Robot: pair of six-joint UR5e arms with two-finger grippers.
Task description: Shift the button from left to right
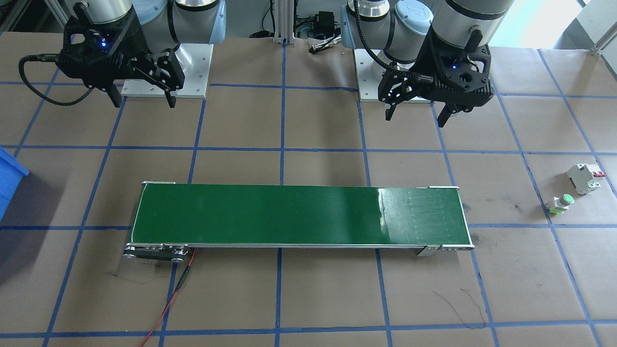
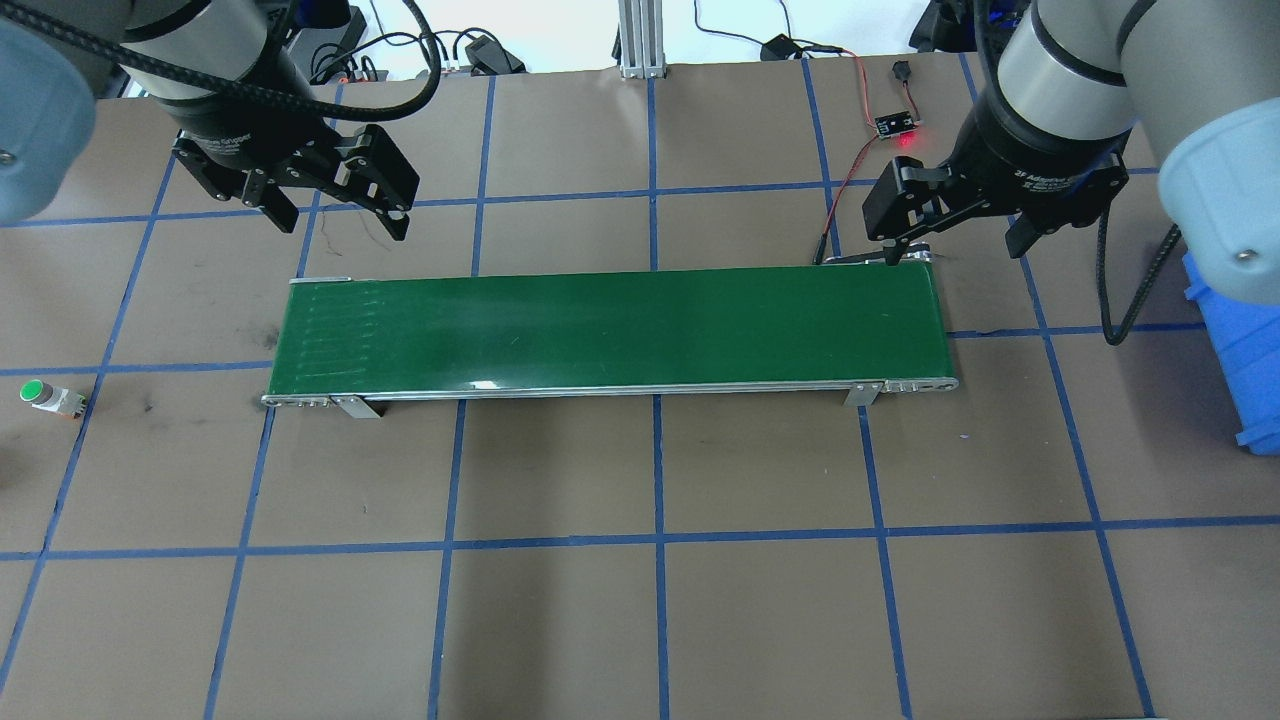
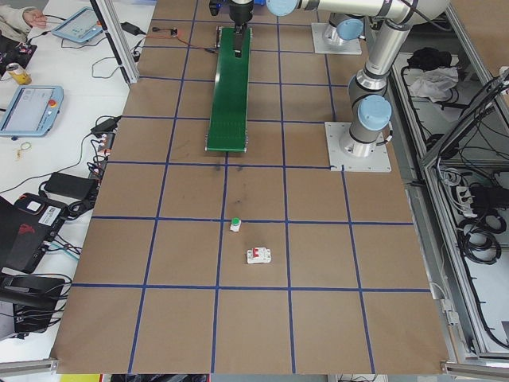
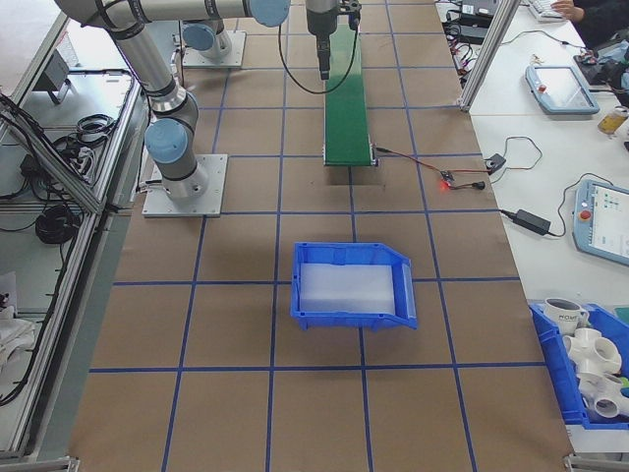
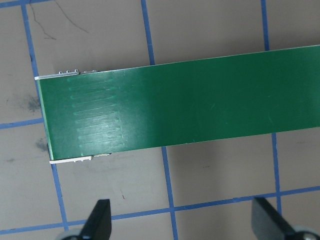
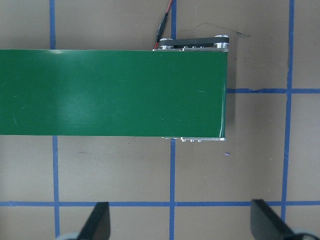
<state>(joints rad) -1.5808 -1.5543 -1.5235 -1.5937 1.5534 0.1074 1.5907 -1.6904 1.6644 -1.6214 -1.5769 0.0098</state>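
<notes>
The button [image 1: 561, 202], with a round green cap on a white and light-green base, lies on the brown table at the robot's far left, beyond the green conveyor belt's [image 1: 299, 214] end. The overhead view has the button [image 2: 45, 395] at its left edge, and the left side view shows the button [image 3: 235, 224] too. My left gripper [image 2: 342, 226] hovers open and empty above the belt's left end, well away from the button. My right gripper [image 2: 952, 250] hovers open and empty above the belt's right end. Both wrist views look down on the belt between spread fingertips.
A white circuit breaker [image 1: 585, 178] with a red lever lies just beside the button. A blue bin [image 2: 1240, 350] stands at the table's right end. A red wire [image 1: 168, 299] and a small board [image 2: 895, 125] lie by the belt's right end.
</notes>
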